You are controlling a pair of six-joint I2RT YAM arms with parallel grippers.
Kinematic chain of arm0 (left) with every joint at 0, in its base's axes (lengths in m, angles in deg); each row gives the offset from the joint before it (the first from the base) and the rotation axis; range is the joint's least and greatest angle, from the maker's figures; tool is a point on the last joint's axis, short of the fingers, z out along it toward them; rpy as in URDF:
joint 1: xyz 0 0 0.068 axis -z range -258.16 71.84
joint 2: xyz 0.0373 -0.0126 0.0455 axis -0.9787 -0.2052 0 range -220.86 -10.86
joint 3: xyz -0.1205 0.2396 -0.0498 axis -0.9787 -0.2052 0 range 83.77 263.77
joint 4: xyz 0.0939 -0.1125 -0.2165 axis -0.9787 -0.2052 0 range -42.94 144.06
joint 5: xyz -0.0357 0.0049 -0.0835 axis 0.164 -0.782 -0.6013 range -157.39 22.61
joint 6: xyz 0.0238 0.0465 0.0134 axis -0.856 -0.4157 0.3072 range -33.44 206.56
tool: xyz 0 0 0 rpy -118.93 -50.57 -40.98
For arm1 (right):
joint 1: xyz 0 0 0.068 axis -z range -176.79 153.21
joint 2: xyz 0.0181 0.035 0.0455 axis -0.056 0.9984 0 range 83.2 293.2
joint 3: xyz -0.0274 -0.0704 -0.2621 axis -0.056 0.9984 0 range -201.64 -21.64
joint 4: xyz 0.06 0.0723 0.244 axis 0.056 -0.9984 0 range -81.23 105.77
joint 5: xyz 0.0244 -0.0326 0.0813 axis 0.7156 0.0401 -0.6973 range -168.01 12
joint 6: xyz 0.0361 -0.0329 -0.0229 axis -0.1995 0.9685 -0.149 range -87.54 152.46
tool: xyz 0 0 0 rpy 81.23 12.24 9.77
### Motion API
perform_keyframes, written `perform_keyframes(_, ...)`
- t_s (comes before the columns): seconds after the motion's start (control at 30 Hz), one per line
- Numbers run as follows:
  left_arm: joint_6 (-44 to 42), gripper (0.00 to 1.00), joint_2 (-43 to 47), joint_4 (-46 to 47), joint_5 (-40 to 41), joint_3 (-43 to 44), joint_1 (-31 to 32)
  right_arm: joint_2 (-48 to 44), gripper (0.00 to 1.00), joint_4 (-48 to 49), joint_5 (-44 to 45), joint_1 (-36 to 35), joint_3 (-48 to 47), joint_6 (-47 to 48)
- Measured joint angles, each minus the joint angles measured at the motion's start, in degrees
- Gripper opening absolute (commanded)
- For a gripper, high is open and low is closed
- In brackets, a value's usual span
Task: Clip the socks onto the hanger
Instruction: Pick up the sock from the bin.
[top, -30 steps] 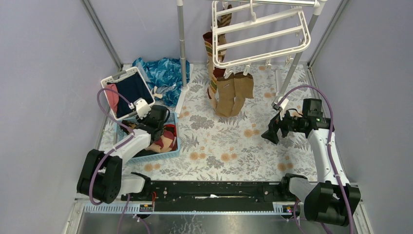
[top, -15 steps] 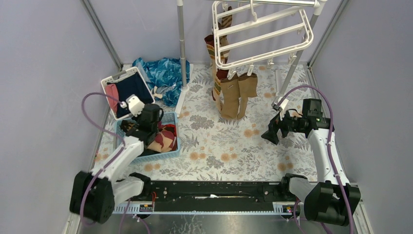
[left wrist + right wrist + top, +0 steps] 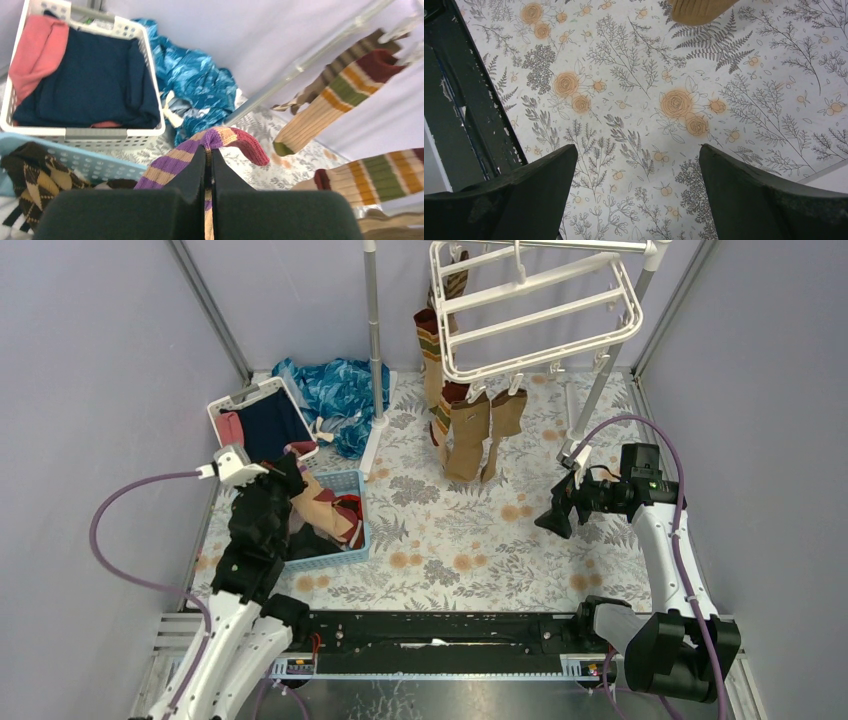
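Observation:
My left gripper (image 3: 208,150) is shut on a purple-and-tan striped sock with a red cuff (image 3: 225,138). In the top view the left gripper (image 3: 288,472) holds that sock (image 3: 322,502) lifted above the blue basket (image 3: 345,537), which holds more socks. The white hanger (image 3: 535,310) hangs at the top middle. Several socks (image 3: 470,430) hang from its clips, tan and banded ones (image 3: 330,97). My right gripper (image 3: 556,517) is open and empty, low over the floral table on the right (image 3: 636,150).
A white basket (image 3: 222,410) with navy and pink clothes stands at the back left, a blue patterned cloth (image 3: 335,390) beside it. A grey upright rack pole (image 3: 374,340) stands left of the hanger, a slanted one (image 3: 612,370) to its right.
My left arm has swung up and to the left, pulling the striped sock out of the blue basket. The hanger and its socks swayed a little. The right arm has not moved.

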Motion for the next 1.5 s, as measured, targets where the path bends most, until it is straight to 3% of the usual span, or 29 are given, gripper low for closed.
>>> perform_keyframes(0.2, -4.24, 0.00, 5.86, 0.22, -3.61, 1.99, -0.02, 0.00, 1.00, -0.68, -1.27, 0.00, 0.00, 1.25)
perform_keyframes(1.13, -6.95, 0.00, 7.13, 6.47, -26.67, 7.76, -0.02, 0.00, 1.00, -3.85, -4.85, 0.00, 0.00, 6.36)
perform_keyframes(1.3, -1.86, 0.00, 4.35, 13.09, -37.05, 7.72, -0.02, -0.02, 1.00, -5.88, -7.02, 0.00, 0.00, 9.29)
perform_keyframes(1.5, 14.56, 0.00, -3.82, 37.70, -53.46, 0.26, 0.50, -0.66, 1.00, -11.23, -11.56, 0.00, -0.02, 17.66)
